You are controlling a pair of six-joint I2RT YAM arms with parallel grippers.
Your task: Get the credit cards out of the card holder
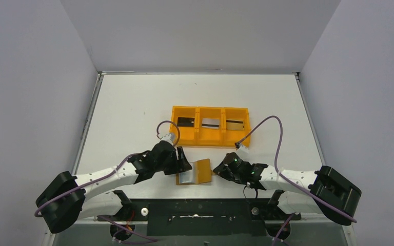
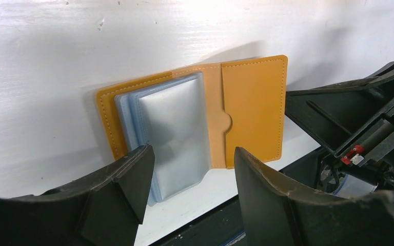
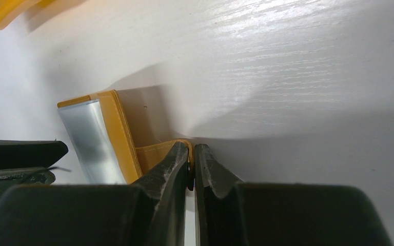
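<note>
table (image 1: 133, 113), view from above. the card holder (image 1: 197, 171) lies open near the near edge, between my two grippers. its clear plastic sleeves (image 2: 177, 133) are on the left half and its plain tan flap (image 2: 254, 107) is on the right half.

my left gripper (image 1: 183, 163) is at the holder's left side, jaws apart and gripping nothing. in the left wrist view its two fingers (image 2: 133, 174) stand on either side of the near end of the sleeve stack. one fingertip is just at the stack's left corner and the other is level with the fold. the sleeves look silvery grey. i cannot tell whether a card sits inside them.

my right gripper (image 3: 191, 148) is at the holder's right side, jaws closed. in the right wrist view the tips meet right on the edge of the tan flap and pinch it. the flap throws a shadow on the table behind it.

the orange tray (image 1: 210, 142) sits further back on the table, well apart from the holder. it has three compartments in a row, each with one card in it:
- left: dark card (image 1: 186, 122)
- middle: pale grey card (image 1: 210, 123)
- right: card with a dark band (image 1: 236, 124)

all three cards lie inside the tray walls.
</note>
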